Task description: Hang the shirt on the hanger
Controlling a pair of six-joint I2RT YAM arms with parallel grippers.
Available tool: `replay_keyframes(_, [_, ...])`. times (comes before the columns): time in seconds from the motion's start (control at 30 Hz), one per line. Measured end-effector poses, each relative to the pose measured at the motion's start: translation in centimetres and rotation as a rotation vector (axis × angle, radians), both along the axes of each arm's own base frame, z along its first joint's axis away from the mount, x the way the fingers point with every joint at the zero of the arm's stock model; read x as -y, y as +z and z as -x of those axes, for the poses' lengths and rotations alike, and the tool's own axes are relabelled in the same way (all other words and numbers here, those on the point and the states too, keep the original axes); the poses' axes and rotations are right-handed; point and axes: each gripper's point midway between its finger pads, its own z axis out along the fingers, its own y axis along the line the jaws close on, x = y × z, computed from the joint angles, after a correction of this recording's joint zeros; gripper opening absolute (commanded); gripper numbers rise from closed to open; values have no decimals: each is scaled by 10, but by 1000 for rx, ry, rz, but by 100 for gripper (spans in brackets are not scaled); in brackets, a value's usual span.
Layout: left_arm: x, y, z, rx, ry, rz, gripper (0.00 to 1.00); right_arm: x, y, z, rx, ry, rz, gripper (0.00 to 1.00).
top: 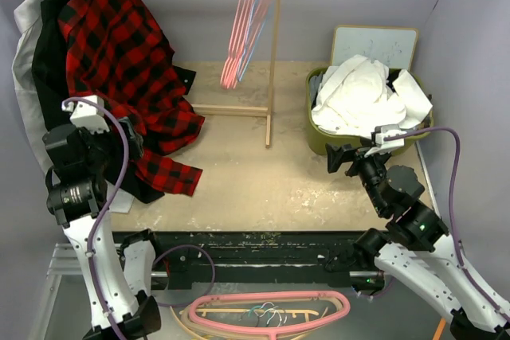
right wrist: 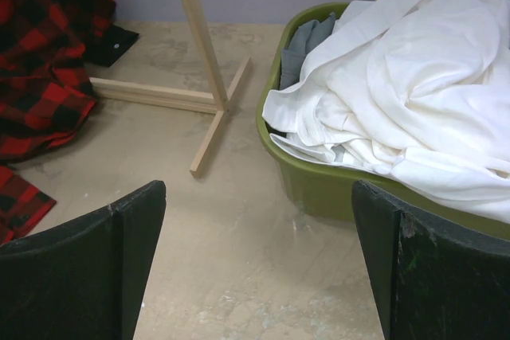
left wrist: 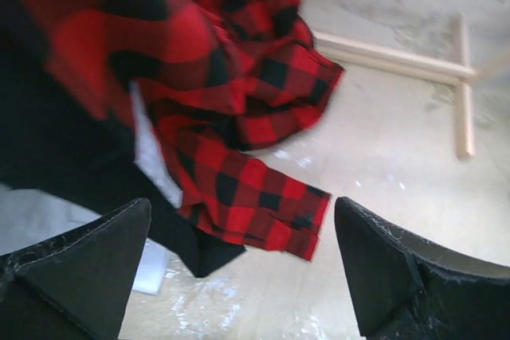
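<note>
The white shirt (top: 362, 93) lies crumpled in an olive-green basket (top: 319, 139) at the back right, and it fills the right of the right wrist view (right wrist: 414, 77). A thin light-blue hanger (top: 256, 33) hangs among pink hangers (top: 237, 37) on the rail at the top centre. My right gripper (top: 343, 157) is open and empty, just in front of the basket and above the bare table (right wrist: 259, 268). My left gripper (top: 131, 139) is open and empty at the left, over the hem of the red-and-black plaid shirt (left wrist: 243, 276).
The red-and-black plaid shirt (top: 127, 61) hangs on the rail's left with black (top: 48, 45) and pale garments, its sleeve trailing on the table (left wrist: 263, 205). The wooden rack post and foot (top: 269, 109) stand mid-table. A whiteboard (top: 374, 41) leans behind the basket. Pink hangers (top: 271, 312) lie below the table's front edge.
</note>
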Motion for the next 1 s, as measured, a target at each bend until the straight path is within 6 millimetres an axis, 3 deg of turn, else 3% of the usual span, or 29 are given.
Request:
replay_keyframes(0.17, [-24,14,2,77,106,-127,99,0,0,0,3,1,2,100])
replay_keyframes(0.3, [-34,1,-1,52,68,-266,99,0,1,0,9,-1,1,100])
replay_keyframes(0.47, [-67,-8,-8,-26,179,-368,99,1,-1,-4,-1,-21,2,100])
replay_keyframes(0.57, [-73,-10,-7,-48,223,-373,99,0,-5,-7,-50,-42,-10,100])
replay_keyframes(0.67, [-69,-5,-6,-55,211,-363,99,2,13,-10,-96,-93,-48,100])
replay_keyframes(0.83, [-46,8,-7,-41,84,-335,99,15,75,-29,-75,-261,-142,100])
replay_keyframes(0.9, [-30,9,-8,-37,-1,-296,99,16,83,-40,-77,-310,-131,100])
replay_keyframes(1.0, [-8,7,-8,-49,-117,-231,99,18,82,-74,-131,-396,-79,100])
